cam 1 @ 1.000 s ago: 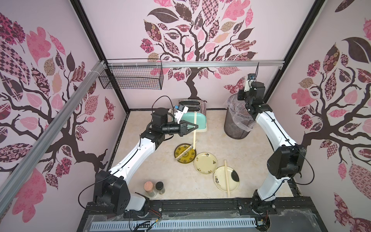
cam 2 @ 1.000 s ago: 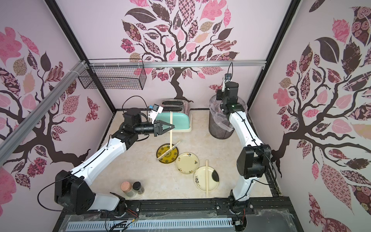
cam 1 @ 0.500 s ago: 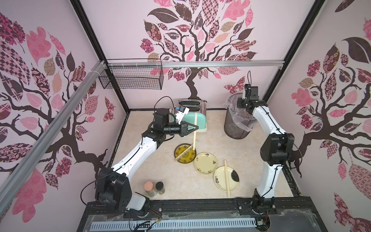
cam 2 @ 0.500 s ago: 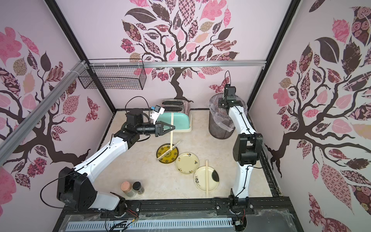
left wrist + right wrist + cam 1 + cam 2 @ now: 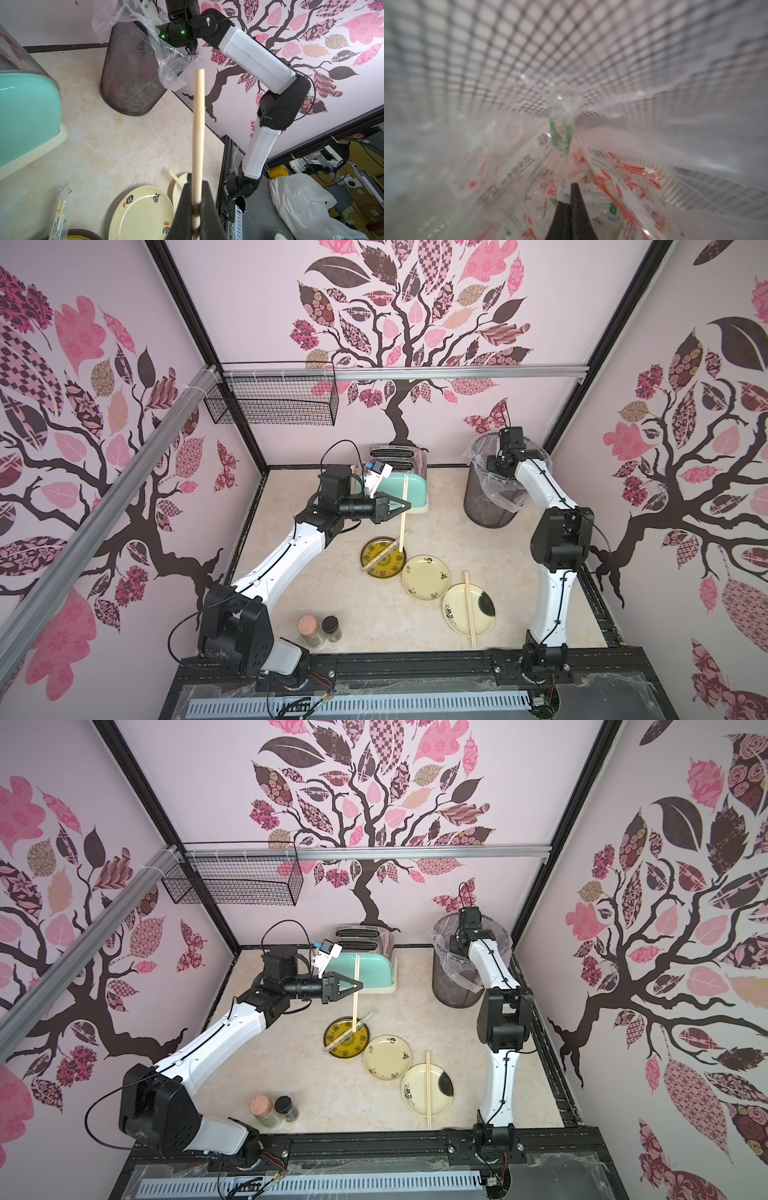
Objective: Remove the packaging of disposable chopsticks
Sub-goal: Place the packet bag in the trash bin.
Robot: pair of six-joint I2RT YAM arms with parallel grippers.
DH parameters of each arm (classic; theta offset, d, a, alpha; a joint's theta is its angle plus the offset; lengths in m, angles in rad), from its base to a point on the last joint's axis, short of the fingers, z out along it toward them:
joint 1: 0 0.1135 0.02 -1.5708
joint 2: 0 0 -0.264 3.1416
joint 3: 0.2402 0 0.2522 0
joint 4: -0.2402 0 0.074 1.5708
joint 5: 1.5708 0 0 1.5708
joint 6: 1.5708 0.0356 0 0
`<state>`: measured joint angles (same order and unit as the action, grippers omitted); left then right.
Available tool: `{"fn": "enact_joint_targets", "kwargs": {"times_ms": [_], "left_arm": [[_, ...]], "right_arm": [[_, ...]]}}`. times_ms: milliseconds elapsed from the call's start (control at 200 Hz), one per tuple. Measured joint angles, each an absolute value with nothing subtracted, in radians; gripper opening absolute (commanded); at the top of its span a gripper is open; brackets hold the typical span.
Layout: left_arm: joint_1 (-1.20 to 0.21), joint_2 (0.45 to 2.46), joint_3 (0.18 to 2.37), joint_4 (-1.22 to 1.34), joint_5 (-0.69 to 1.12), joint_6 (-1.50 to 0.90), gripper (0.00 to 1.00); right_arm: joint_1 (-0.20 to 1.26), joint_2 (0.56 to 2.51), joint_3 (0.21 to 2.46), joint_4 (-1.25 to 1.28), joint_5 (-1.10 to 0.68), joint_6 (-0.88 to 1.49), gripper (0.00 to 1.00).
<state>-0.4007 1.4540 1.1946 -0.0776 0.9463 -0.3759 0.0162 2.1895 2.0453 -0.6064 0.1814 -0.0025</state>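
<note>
The sleeve [image 5: 561, 135] is thin crinkly film, basically weightless and probably slippery, so pinching one end flat looks like the way to hold it. The right gripper [image 5: 571, 186] seems clamped on exactly that end, down inside the mesh bin [image 5: 482, 506] at the upper right of the floor in both top views. The left gripper [image 5: 406, 505] pinches a stiff bare pair of chopsticks [image 5: 404, 489] mid-frame, upright over the dark plate [image 5: 395, 568] where a wrapped pair [image 5: 384, 552] lies
</note>
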Motion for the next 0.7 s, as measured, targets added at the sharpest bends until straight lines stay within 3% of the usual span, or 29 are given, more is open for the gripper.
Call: {"fn": "enact_joint_targets", "kwargs": {"times_ms": [275,430,700], "left_arm": [[-0.401,1.454,1.195,-0.083,0.946,-0.371,0.0],[-0.401,1.454,1.195,-0.084,0.946,-0.369,0.0],[-0.401,1.454,1.195,-0.084,0.946,-0.368,0.0]], "right_arm": [[0.013,2.208,2.038,-0.598,0.172,0.001,0.0],[0.008,2.208,2.034,-0.592,0.164,0.014,0.42],[0.006,2.192,2.049,-0.589,0.16,0.015,0.58]]}}
